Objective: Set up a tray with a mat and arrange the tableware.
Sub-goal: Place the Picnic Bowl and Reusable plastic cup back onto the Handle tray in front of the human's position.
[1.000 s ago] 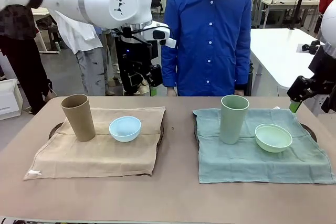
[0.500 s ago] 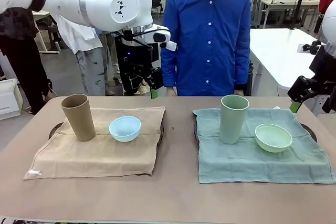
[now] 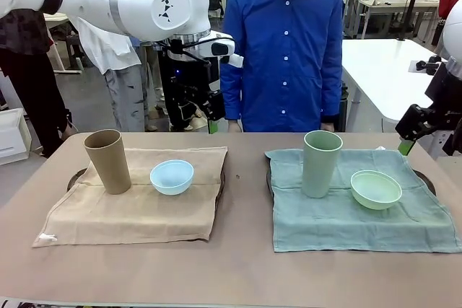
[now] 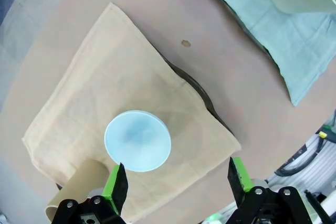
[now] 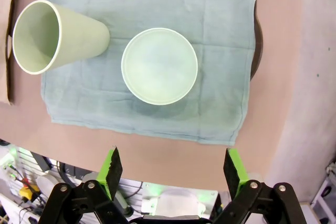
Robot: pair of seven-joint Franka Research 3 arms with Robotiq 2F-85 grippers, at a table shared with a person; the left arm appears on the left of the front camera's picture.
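Front view: a brown table (image 3: 238, 279) carries two settings side by side; on the robot's left a tan cloth mat (image 3: 137, 203) lies over a dark round tray (image 3: 75, 178) whose edge peeks out at the mat's left and right; on it stands a tall tan handleless cup (image 3: 108, 161), upright, with a small round light blue bowl (image 3: 172, 177) just beside it, apart from it; on the robot's right a pale green cloth mat (image 3: 354, 210) covers a second dark tray (image 3: 426, 178); a tall pale green handleless cup (image 3: 322, 164) stands upright on it with a small round pale green bowl (image 3: 375, 189) near it, not touching; a person in a blue button shirt (image 3: 289, 48) stands at the far side of the table, behind the gap between the two mats.

The left gripper (image 3: 210, 110) hangs above the far edge of the table, well clear of the tan mat; the right gripper (image 3: 415, 131) is raised over the table's right side, one green pad showing.

Left wrist view: the left gripper's jaws stand wide with nothing between them, green fingertips (image 4: 116, 182) framing bare mat beside the light blue bowl far below; a corner of the green mat and the pale green cup show at the upper right.

Right wrist view: the right gripper's green pads (image 5: 111, 167) are spread wide and hold nothing; the pale green bowl sits under them on its mat, the pale green cup to its side.
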